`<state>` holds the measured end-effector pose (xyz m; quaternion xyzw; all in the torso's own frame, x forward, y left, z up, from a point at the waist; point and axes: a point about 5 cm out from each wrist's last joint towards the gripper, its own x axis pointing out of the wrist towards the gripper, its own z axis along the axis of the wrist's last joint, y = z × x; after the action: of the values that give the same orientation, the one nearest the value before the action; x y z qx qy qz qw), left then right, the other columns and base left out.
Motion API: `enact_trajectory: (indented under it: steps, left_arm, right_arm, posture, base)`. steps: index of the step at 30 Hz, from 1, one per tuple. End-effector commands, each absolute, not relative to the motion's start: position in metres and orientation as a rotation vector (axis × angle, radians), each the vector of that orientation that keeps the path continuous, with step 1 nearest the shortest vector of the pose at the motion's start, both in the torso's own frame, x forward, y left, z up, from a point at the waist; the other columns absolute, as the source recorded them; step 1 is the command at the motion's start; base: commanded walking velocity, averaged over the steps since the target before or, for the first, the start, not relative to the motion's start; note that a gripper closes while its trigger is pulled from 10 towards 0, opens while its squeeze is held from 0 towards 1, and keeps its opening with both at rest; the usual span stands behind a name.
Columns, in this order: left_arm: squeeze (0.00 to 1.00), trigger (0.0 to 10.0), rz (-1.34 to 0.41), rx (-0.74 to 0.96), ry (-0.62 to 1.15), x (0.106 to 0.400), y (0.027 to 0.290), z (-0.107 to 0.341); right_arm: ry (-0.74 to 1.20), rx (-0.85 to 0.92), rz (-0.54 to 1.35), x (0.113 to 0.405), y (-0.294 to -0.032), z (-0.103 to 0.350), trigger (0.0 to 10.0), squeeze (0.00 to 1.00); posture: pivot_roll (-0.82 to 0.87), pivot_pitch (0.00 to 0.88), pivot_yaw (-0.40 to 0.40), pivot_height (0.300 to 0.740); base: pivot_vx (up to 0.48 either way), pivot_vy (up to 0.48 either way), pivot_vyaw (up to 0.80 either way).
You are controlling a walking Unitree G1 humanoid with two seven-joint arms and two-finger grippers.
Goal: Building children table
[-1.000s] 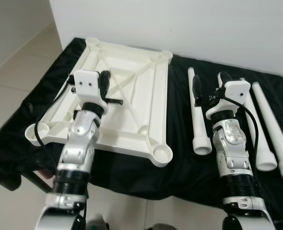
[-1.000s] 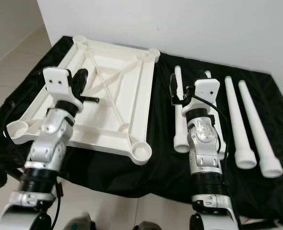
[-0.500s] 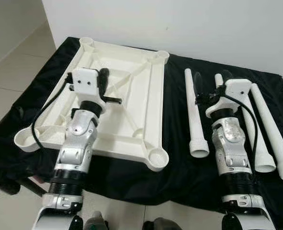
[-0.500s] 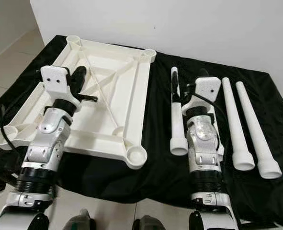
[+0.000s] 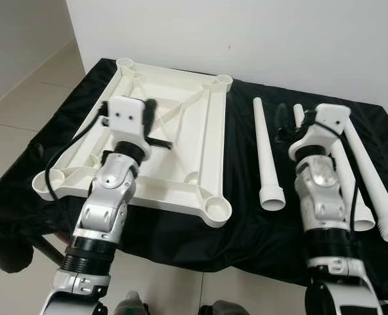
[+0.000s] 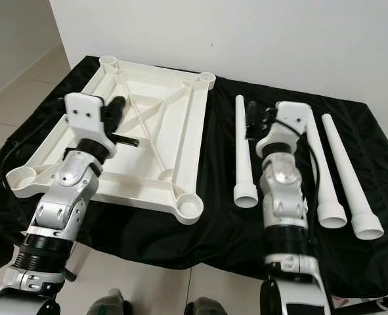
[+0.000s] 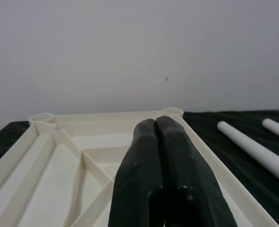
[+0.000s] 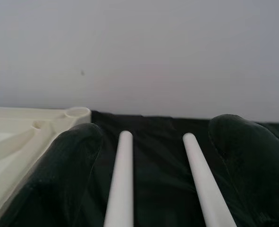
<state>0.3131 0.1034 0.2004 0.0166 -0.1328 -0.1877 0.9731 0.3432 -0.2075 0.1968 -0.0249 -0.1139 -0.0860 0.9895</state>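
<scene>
A white plastic tabletop (image 5: 180,157) lies upside down on a black cloth, with a round socket (image 5: 216,207) at each corner. To its right, several white tapered legs lie side by side; the nearest one (image 5: 266,154) is just left of my right arm. My left gripper (image 7: 155,124) is shut and empty, hovering over the tabletop's ribbed underside. My right gripper (image 8: 157,126) is open above two of the legs (image 8: 122,179) (image 8: 200,179), one of which is partly hidden under the arm in the eye views.
The black cloth (image 5: 259,223) covers a low surface against a white wall (image 5: 246,33). Pale tiled floor (image 5: 23,98) lies to the left and in front. The two outer legs (image 6: 344,174) lie near the cloth's right side.
The head camera has shifted a little. My right gripper has moved over the legs. The left gripper stays shut above the tabletop.
</scene>
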Motion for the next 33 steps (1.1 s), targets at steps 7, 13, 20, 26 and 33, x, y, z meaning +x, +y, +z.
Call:
enact_trajectory:
  steps: [7, 13, 20, 26, 33]
  left_arm:
    - [0.00, 10.0, -0.793, 0.121, -0.160, 0.296, 0.073, 0.191]
    - [0.00, 10.0, -0.817, 0.141, -0.136, 0.295, 0.072, 0.188]
    - [0.00, 10.0, -0.829, 0.148, -0.112, 0.291, 0.070, 0.191]
    - [0.00, 10.0, -0.862, 0.114, -0.136, 0.285, 0.069, 0.200]
    - [0.00, 10.0, -0.852, 0.107, -0.140, 0.283, 0.071, 0.203]
  right_arm:
    - [0.002, 0.039, -0.241, 0.356, -0.213, 0.185, 10.0, 0.00]
    - [0.050, 0.067, -0.232, 0.359, -0.210, 0.184, 10.0, 0.00]
    - [0.173, 0.016, -0.163, 0.362, -0.200, 0.178, 10.0, 0.00]
    - [0.397, -0.044, -0.136, 0.354, -0.194, 0.141, 10.0, 0.00]
    - [0.468, -0.019, -0.141, 0.348, -0.192, 0.125, 10.0, 0.00]
  posture:
    - [0.01, 0.000, -0.035, 0.740]
    - [0.01, 0.000, -0.033, 0.740]
    - [0.02, 0.000, -0.040, 0.740]
    - [0.03, 0.000, -0.054, 0.740]
    - [0.03, 0.000, -0.056, 0.740]
  base:
    - [0.000, 0.000, 0.00]
    - [0.000, 0.000, 0.00]
    - [0.000, 0.000, 0.00]
    - [0.000, 0.000, 0.00]
    - [0.000, 0.000, 0.00]
